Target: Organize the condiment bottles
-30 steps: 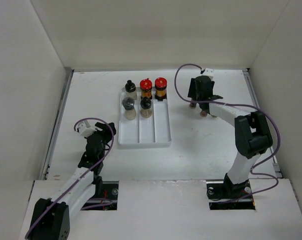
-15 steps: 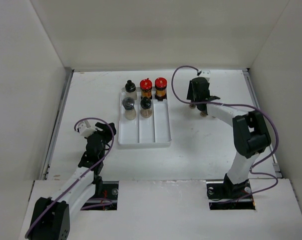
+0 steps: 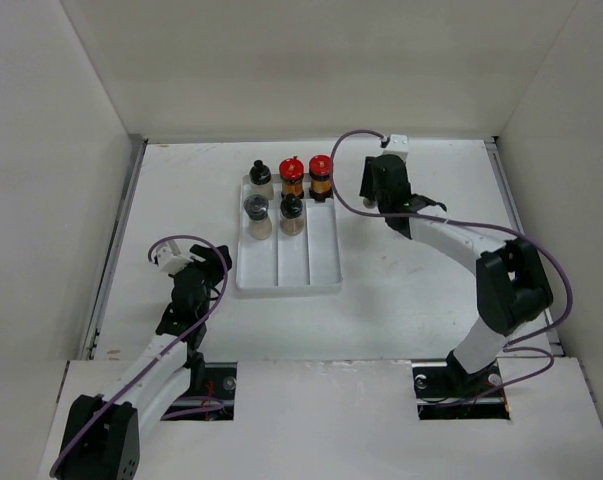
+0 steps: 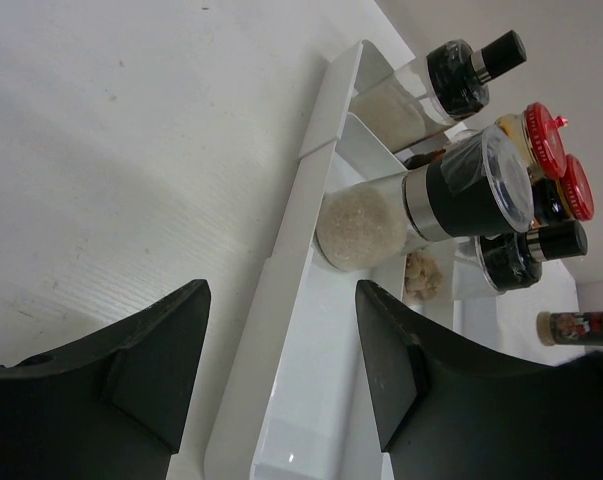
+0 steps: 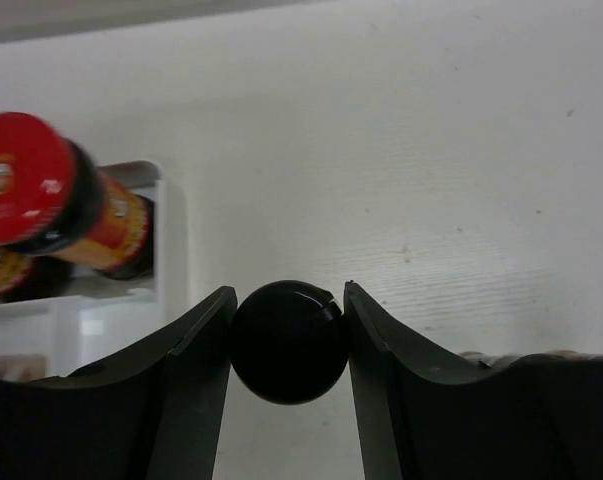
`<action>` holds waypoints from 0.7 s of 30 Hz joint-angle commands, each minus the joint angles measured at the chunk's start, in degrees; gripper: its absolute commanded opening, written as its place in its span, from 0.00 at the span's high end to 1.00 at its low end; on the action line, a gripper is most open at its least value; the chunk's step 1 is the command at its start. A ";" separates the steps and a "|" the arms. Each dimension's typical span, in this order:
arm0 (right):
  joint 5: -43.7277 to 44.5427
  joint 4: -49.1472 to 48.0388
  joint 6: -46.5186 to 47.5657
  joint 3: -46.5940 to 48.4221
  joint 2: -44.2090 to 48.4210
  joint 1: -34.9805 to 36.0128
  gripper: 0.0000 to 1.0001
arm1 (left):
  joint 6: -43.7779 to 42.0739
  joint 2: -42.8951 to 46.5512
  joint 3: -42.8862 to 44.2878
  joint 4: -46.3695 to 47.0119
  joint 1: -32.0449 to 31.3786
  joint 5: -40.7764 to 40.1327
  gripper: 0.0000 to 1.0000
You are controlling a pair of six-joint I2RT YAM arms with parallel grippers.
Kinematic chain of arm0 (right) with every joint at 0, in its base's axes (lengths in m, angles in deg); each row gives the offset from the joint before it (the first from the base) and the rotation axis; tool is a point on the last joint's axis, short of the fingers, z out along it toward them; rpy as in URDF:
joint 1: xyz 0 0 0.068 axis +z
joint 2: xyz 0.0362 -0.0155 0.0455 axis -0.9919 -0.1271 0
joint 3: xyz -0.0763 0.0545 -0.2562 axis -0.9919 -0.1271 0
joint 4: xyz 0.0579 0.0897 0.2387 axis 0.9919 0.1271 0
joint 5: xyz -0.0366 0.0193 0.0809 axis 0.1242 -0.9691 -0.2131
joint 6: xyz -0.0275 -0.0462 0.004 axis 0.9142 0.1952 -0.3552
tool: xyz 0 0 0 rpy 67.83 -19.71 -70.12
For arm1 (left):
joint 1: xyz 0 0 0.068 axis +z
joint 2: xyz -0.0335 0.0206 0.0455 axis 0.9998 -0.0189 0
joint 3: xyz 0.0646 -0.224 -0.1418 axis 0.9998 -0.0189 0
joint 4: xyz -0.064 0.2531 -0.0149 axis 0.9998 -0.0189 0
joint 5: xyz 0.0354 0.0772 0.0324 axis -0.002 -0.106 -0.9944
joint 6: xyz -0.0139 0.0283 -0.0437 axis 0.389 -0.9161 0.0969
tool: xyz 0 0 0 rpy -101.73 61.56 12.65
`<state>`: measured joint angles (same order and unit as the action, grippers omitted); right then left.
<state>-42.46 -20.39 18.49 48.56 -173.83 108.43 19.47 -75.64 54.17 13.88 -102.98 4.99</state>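
Right wrist view pretty much tells the story: the black-capped bottle [image 5: 286, 345] is pinched at its round cap by the right claw [image 5: 287, 295], one finger on each side, so that claw is clenched on it. Only the cap shows in that view, but the bottle hangs above the worktop [image 3: 401, 290]. The top view puts that claw just right of the far right corner of the white tray [image 3: 321, 270].

The other five bottles are bunched at the tray's far end:
- **Left lane:** a pale black-topped bottle [image 3: 260, 178] at the far end, with a grey-capped bottle [image 3: 256, 215] on its near side.
- **Middle lane:** a red-capped bottle [image 3: 292, 177], with a small dark-topped bottle [image 3: 292, 213] on its near side.
- **Right lane:** a second red-capped bottle [image 3: 321, 175].

The left claw [image 4: 281, 295] is off by the tray's near left corner, not touching it. Its jaws are spread with nothing between them.
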 commanded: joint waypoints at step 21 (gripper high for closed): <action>-1.61 -5.02 -1.83 12.08 -13.11 14.21 0.54 | -0.41 0.27 0.82 2.82 -0.04 0.70 0.42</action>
<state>-44.41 -23.34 17.64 57.92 -187.23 122.79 19.47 -74.68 54.17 14.01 -102.94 5.18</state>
